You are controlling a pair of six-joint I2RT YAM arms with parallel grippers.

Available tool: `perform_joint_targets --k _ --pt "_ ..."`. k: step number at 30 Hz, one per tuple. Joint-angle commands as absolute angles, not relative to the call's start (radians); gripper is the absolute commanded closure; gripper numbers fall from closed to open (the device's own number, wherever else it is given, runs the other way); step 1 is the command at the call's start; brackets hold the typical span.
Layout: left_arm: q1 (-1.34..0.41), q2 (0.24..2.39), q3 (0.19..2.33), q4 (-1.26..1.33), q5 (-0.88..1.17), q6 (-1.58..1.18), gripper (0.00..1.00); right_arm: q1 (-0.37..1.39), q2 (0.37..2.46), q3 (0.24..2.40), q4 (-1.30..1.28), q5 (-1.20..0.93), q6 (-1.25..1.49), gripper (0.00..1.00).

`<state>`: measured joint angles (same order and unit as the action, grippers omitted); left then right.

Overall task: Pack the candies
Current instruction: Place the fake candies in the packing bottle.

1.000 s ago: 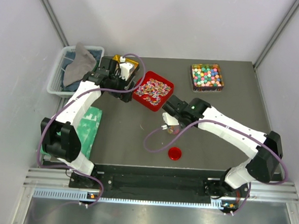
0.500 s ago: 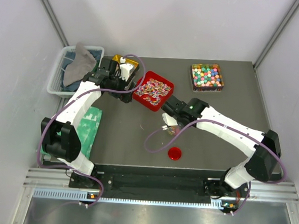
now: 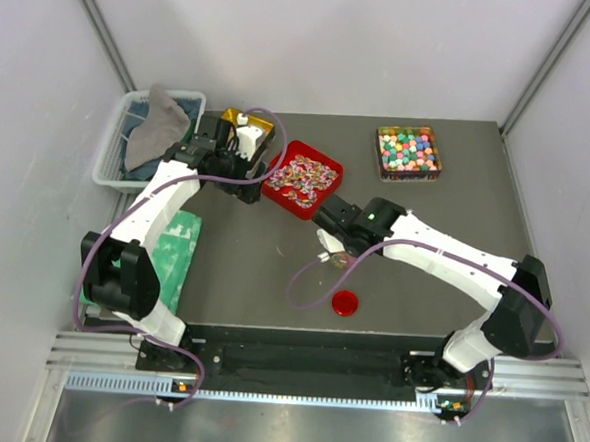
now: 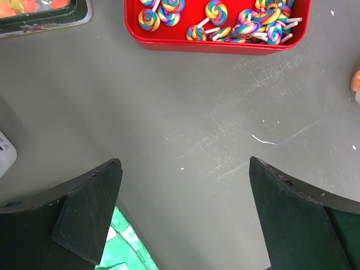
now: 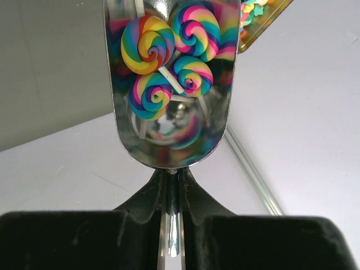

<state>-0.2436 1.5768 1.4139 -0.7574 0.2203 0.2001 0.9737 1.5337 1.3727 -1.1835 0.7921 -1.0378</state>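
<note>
Rainbow swirl lollipop candies (image 3: 303,173) fill a red tray (image 3: 282,198) near the table's middle back. My right gripper (image 3: 333,226) (image 5: 170,175) is shut on the thin handle of a metal scoop (image 5: 169,143). Four swirl lollipops (image 5: 147,45) lie in the scoop's bowl, held to the right of the red tray. Star-shaped pastel pieces (image 3: 407,151) sit in a tin at the back right. My left gripper (image 3: 243,178) (image 4: 184,164) hangs open over bare table, left of the red tray (image 4: 216,46), with nothing between its fingers.
A red round lid (image 3: 346,303) lies near the front edge. A gold tin (image 3: 253,124) sits behind the left wrist, and a basket with a grey cloth (image 3: 150,132) stands at the far left. A green packet (image 3: 178,249) (image 4: 126,247) lies by the left arm.
The right arm has turned a little with the loaded scoop. The left arm has stayed where it was.
</note>
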Motion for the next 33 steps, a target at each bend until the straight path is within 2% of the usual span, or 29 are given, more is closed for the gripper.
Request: perform_joint_targets --k 1,33 --pt "-0.239 1.526 1.408 -0.715 0.239 0.189 0.01 1.002 1.537 1.404 -1.17 0.854 -1.057 1.0" --pt "-0.236 1.526 1.401 -0.709 0.245 0.189 0.01 1.037 1.543 1.381 -1.216 0.893 -1.046 1.0"
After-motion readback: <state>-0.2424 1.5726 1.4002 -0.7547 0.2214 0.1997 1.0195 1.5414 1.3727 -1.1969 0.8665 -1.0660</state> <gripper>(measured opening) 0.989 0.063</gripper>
